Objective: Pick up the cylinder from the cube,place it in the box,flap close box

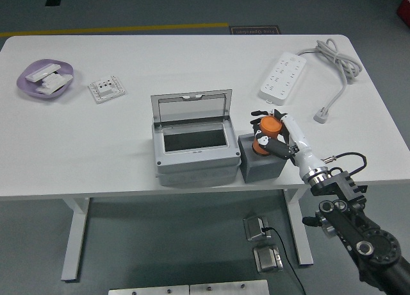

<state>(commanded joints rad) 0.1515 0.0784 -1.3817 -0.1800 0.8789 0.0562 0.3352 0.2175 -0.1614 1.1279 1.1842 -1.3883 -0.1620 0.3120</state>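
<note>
From the head view, my right hand [274, 136] comes in from the lower right corner, and its fingers are curled around the orange cylinder [268, 129], thumb on the near side and the other fingers [259, 117] over the far side. The cylinder stands upright on the dark grey cube [261, 165], and I cannot quite tell whether its base touches the cube's top or sits just clear of it, since my fingers cover that line. The cube sits close to the near edge of the white table [77, 154], with its left face touching or just beside the right wall of the grey box [195, 155]. The box is open, its clear flap lid [191, 107] standing up along the far side, and the dark opening lies just left of the cylinder with nothing over it. Beyond my hand there is a white power strip [282, 77] with its cord [337, 64] looping toward the table's right edge, well apart from the cube. At far left a purple dish [24, 90] holds white parts, and a small white switch plate [106, 89] lies near it, both well away from the box. My left arm is out of sight.
</note>
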